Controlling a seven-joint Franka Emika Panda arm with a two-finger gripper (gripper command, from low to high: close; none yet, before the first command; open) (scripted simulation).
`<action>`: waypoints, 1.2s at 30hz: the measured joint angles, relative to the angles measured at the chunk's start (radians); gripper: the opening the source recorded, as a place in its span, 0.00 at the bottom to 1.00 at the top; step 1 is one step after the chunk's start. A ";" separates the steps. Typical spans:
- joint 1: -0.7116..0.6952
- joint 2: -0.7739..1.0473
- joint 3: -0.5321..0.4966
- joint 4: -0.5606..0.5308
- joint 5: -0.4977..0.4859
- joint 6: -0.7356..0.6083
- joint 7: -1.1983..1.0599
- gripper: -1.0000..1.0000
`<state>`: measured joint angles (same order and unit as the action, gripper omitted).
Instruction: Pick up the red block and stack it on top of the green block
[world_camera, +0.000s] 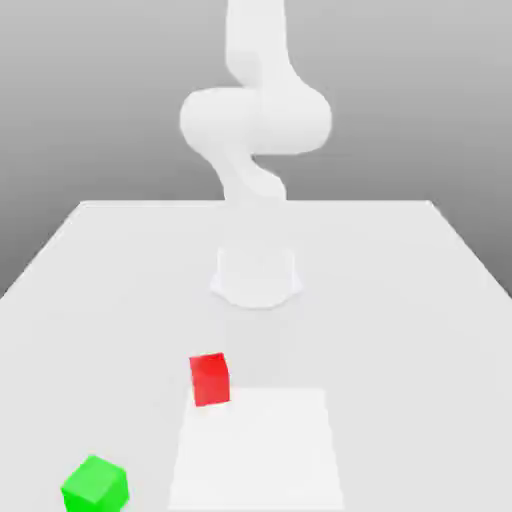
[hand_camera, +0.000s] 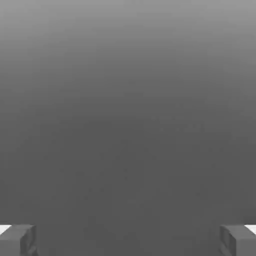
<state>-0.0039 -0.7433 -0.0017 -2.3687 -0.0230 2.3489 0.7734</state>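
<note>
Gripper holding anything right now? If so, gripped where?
Nothing held. The gripper is open with an empty gap; the small red cube and small green cube both sit on the white table.

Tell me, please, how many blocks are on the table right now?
2. The red block sits on the table in front of the arm's base; the green block lies nearer the camera, toward the exterior view's left. Apart, neither stacked.
</note>
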 joint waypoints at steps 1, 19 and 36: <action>-0.002 0.028 -0.003 -0.033 -0.011 0.024 -0.013 0.50; -0.031 0.668 -0.187 -0.590 -0.040 0.550 -0.380 0.50; -0.128 0.835 -0.065 -0.578 0.061 0.690 -0.458 0.00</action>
<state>-0.1317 0.0916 -0.0667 -2.9471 0.0383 3.0391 0.3154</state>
